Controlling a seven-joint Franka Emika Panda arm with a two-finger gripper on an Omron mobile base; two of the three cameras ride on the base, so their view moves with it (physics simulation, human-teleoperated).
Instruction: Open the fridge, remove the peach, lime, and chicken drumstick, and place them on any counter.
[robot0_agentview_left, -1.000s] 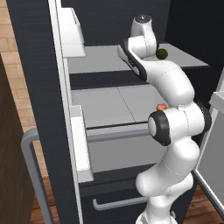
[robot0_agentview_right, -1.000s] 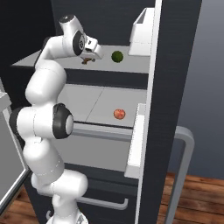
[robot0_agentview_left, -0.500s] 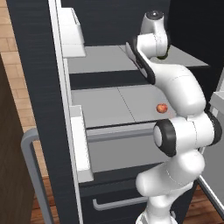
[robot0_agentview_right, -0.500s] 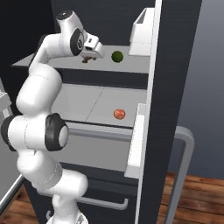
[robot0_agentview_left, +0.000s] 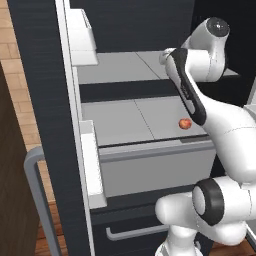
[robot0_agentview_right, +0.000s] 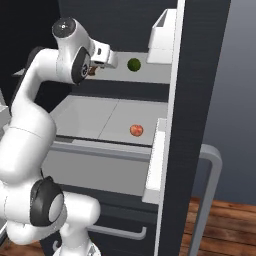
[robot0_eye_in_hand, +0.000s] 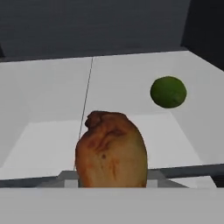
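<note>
The fridge (robot0_agentview_left: 35, 75) stands open, and my arm reaches to its upper shelf (robot0_eye_in_hand: 131, 83). The brown chicken drumstick (robot0_eye_in_hand: 111, 151) looms close at the bottom of the hand view, overlapping the shelf's front edge and sitting between my fingertips. In the right base view the drumstick (robot0_agentview_right: 91, 70) sits at my gripper (robot0_agentview_right: 97, 65), which seems shut on it. The dark green lime (robot0_eye_in_hand: 168, 92) lies on the same shelf, further back and to the right; from the right base camera the lime (robot0_agentview_right: 133, 64) is beside the hand. The peach (robot0_agentview_left: 185, 123) rests on the lower shelf.
The right fridge door (robot0_agentview_right: 200, 100) carries white bins (robot0_agentview_right: 162, 35) close to the lime. The left door (robot0_agentview_left: 65, 60) has a bin (robot0_agentview_left: 82, 37) too. A drawer front (robot0_agentview_left: 150, 165) juts out below the peach's shelf. A dark wooden cabinet (robot0_agentview_left: 12, 190) stands on the left.
The arm has swung its elbow round and the hand has drawn back toward the shelf's front edge, with the drumstick moving along with it. Lime and peach have stayed put.
</note>
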